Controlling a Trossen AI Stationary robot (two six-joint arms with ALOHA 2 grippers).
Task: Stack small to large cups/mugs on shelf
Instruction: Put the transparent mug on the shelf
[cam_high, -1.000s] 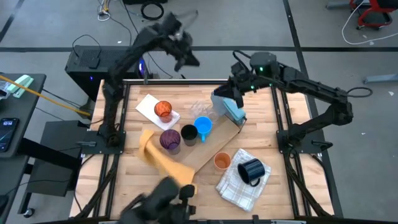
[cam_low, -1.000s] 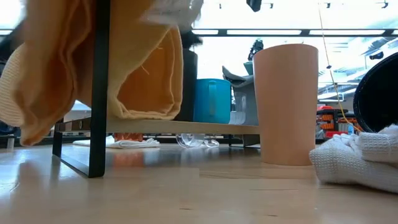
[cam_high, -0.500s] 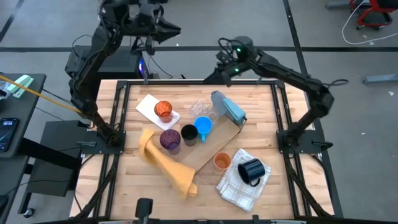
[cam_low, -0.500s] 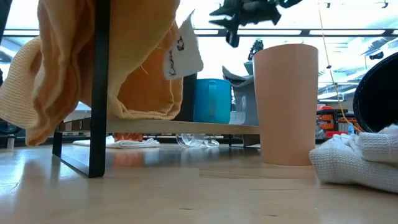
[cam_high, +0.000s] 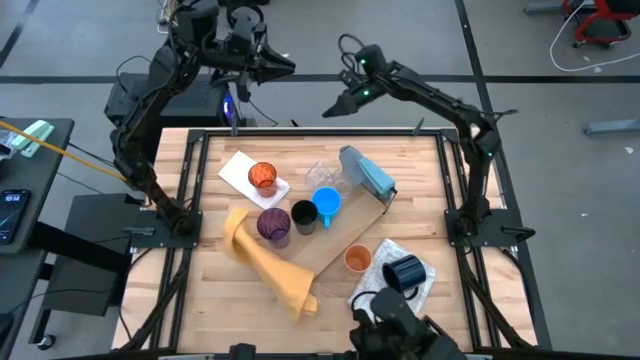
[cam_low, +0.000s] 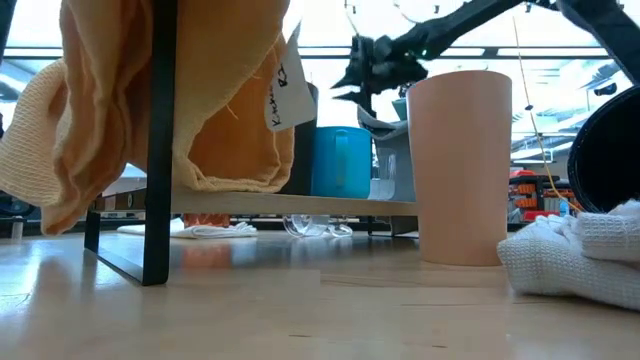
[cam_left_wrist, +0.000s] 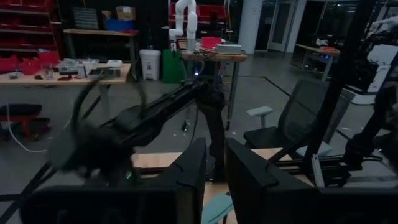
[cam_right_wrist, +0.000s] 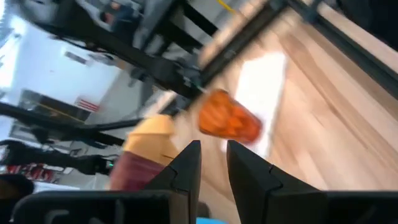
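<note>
Pale wood table (cam_high: 230, 295), grey floor around. From above I see orange cup (cam_high: 356, 259) beside navy mug (cam_high: 404, 274) on white cloth (cam_high: 384, 297); blue mug (cam_high: 327, 203), black cup (cam_high: 303, 215), purple cup (cam_high: 273, 225) mid-table. Left gripper (cam_high: 285, 68), right gripper (cam_high: 331, 110) raised past far edge, empty. Wrist views: fingers (cam_left_wrist: 193, 171) slightly apart, fingers (cam_right_wrist: 186, 163) likewise, touching nothing.

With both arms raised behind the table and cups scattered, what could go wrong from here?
The black cup, purple cup and bright blue mug stand bunched together, so reaching for one may knock its neighbours. The dark navy mug lies on a rumpled checked cloth and may roll when gripped. The clear cups are hard to make out.
</note>
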